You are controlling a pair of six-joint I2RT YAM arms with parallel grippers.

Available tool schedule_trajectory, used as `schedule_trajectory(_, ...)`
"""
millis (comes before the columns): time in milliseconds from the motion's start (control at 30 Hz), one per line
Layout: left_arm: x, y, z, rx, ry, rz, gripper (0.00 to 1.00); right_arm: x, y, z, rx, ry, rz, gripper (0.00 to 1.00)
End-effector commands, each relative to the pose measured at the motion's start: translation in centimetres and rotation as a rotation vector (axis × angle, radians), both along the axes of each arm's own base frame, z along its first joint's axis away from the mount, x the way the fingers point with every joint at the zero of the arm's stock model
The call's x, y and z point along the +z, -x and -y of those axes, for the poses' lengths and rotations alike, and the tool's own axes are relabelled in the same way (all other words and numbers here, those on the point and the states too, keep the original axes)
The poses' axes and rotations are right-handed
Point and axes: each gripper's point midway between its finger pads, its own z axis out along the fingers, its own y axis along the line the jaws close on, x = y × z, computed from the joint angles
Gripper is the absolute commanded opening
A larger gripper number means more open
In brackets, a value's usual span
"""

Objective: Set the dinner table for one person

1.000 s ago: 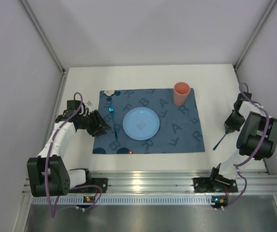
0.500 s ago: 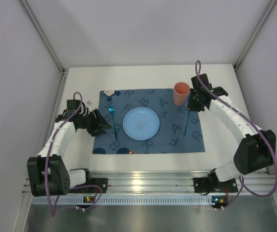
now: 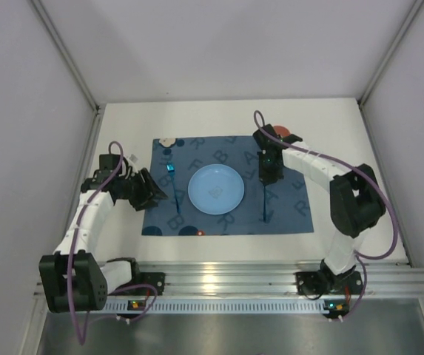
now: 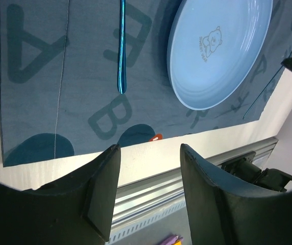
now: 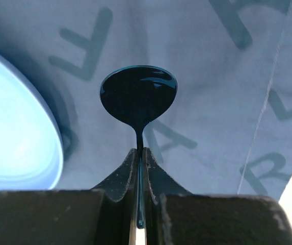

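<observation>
— On the plain white matte rectangular surface, what's laid out?
— Dark blue rectangular cloth mat printed with letters, mid-surface, closer to the near edge than the far one. Round light blue glossy plate with a small bear print lies on the mat, a bit left of the mat's centre.
— Cutlery?
— Slim shiny blue utensil lies flat on the mat just left of the plate, running far-to-near. It is a fork.
— Right claw?
— Right claw is over the mat just right of the plate, clamped on the thin handle of a dark blue glossy spoon. In the wrist view the fingers pinch the handle and the round bowl sticks out ahead of them, above the printed letters. The spoon runs toward the near edge, roughly parallel to the surface's right edge. Touching the mat or not: cannot tell.
— Left claw?
— Left claw is at the mat's left edge, jaws apart, nothing between them. Near the shiny utensil, not touching it.
— Cup?
— Orange-pink round cup stands by the mat's far right corner, mostly hidden behind the right arm.
</observation>
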Motion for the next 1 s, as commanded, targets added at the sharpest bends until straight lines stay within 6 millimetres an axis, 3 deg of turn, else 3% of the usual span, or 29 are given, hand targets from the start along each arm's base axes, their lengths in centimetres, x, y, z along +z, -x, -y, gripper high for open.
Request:
schedule_trajectory(0, 1.1, 0.2, -0.4, 0.001, -0.024, 0.031, 0.56, 1.7, -2.9, -2.1, 0.032, -0.03, 0.086, 0.0)
schedule_trajectory(200, 1.3, 0.3, -1.0, 0.01, -0.062, 0.039, 0.56, 0.4, -4.3, -2.8, 0.037, -0.008, 0.055, 0.0)
schedule_trajectory(233, 1.3, 0.3, -1.0, 0.01, -0.062, 0.039, 0.56, 0.0, -4.2, -2.8, 0.033, -0.003, 0.042, 0.05)
schedule_trajectory(267, 1.3, 0.3, -1.0, 0.012, -0.064, 0.042, 0.56, 0.0, -4.2, -2.9, 0.034, -0.001, 0.04, 0.18)
schedule_trajectory(300, 1.4, 0.3, -1.0, 0.016, -0.064, 0.042, 0.56, 0.1, -4.2, -3.0, 0.035, 0.001, 0.042, 0.47)
schedule_trajectory(333, 1.4, 0.3, -1.0, 0.015, -0.063, 0.046, 0.56, 0.1, -4.1, -3.0, 0.034, 0.004, 0.042, 0.57)
schedule_trajectory(400, 1.4, 0.3, -1.1, 0.018, -0.067, 0.046, 0.56, 0.7, -4.1, -3.3, 0.041, -0.004, 0.052, 0.67)
schedule_trajectory(500, 1.5, 0.2, -1.2, 0.02, -0.073, 0.049, 0.56, 2.0, -4.1, -3.7, 0.046, -0.019, 0.061, 0.7)
schedule_trajectory(633, 1.8, -0.2, -1.2, 0.023, -0.072, 0.054, 0.56, 6.4, -3.6, -4.7, 0.083, -0.06, 0.124, 0.7)
schedule_trajectory(800, 2.6, -1.6, -1.4, 0.044, -0.077, 0.078, 0.57, 12.4, -0.8, -7.0, 0.209, -0.138, 0.228, 0.71)
schedule_trajectory(833, 2.8, -1.8, -1.6, 0.054, -0.083, 0.081, 0.57, 14.9, -0.2, -7.0, 0.249, -0.167, 0.298, 0.71)
schedule_trajectory(900, 3.3, -2.5, -1.7, 0.092, -0.078, 0.088, 0.57, 16.6, 1.1, -7.8, 0.32, -0.224, 0.38, 0.71)
schedule_trajectory(933, 3.7, -3.0, -1.6, 0.102, -0.066, 0.111, 0.57, 20.2, 2.6, -7.3, 0.36, -0.279, 0.487, 0.73)
schedule_trajectory(967, 4.1, -3.2, -1.3, 0.116, -0.035, 0.112, 0.57, 21.6, 3.4, -7.0, 0.381, -0.313, 0.543, 0.76)
